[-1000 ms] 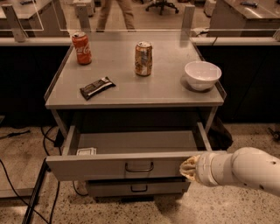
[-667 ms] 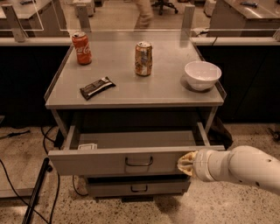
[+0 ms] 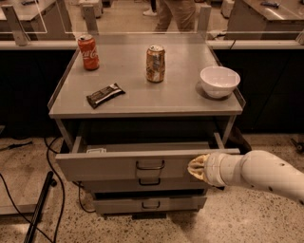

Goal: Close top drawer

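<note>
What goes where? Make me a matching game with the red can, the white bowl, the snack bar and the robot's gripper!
1 red can
2 white bowl
3 snack bar
4 gripper

a at the front of the open top drawer, right end
b tabletop, back left
c tabletop, right side
d tabletop, front left

Pairs: 1-b, 2-c, 3-d, 4-a

Speckled terrazzo floor (image 3: 247,223) beneath a grey metal tabletop (image 3: 142,102), backed by dark panels (image 3: 28,90) under a pale rail (image 3: 28,45) and glass screen (image 3: 123,19), with desks (image 3: 268,14) beyond in warm light.
</note>
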`<state>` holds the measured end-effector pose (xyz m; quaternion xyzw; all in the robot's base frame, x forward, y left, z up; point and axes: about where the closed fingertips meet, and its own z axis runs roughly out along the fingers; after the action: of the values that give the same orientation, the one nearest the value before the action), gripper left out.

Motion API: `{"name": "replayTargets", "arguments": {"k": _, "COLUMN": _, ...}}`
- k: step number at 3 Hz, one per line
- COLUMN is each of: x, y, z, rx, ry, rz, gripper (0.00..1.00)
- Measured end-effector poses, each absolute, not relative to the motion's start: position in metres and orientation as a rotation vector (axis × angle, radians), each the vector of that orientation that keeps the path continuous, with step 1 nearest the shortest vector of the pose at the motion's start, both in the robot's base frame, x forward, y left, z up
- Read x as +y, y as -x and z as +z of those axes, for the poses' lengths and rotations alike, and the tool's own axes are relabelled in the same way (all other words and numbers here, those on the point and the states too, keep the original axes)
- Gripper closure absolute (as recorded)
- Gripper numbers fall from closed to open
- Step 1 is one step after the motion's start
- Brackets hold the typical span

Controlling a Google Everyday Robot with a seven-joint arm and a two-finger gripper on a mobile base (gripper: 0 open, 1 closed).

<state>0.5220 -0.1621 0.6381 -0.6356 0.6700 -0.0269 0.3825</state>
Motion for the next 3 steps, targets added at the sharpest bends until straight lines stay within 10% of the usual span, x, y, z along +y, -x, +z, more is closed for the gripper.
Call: {"name": "replayTargets", "arguments": {"k": 3, "x": -0.162, "y": -0.569, "z": 0.638, "rx": 1.691, "ry": 1.56, "rz": -0.089, "gripper": 1.0}}
